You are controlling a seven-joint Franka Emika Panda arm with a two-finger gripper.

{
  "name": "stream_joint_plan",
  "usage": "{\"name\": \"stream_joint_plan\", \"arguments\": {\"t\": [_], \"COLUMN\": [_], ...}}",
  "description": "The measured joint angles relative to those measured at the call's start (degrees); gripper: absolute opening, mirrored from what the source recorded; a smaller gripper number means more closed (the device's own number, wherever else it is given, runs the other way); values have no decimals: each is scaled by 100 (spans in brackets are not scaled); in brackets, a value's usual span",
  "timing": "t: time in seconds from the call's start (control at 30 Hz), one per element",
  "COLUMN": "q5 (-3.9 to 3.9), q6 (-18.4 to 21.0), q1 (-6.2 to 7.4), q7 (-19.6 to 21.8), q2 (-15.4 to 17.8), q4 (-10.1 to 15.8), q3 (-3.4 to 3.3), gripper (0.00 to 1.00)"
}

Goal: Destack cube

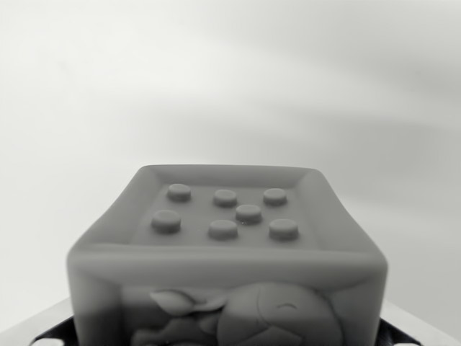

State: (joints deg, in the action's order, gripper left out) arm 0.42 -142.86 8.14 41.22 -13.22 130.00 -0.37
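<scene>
A soft cube point(227, 249) fills the lower middle of the wrist view, very close to the camera. Its recessed top face carries several round studs, and the face toward me shows a raised animal figure. Only slivers of my gripper point(227, 340) show: a pale edge and dark parts of the fingers point(45, 330) in the bottom left corner, and similar ones in the bottom right. They flank the cube's lower sides. Contact with the cube is hidden, and no second cube is visible below it.
Behind the cube lies a plain pale surface point(230, 79) with soft blurred shadows and no other objects in sight.
</scene>
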Motion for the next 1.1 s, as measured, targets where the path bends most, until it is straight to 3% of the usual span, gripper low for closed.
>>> {"name": "stream_joint_plan", "arguments": {"t": [1.1], "q5": [-92], "q6": [-111], "q1": [421], "q7": [-165], "q2": [70], "q4": [181], "q3": [265], "gripper": [0]}}
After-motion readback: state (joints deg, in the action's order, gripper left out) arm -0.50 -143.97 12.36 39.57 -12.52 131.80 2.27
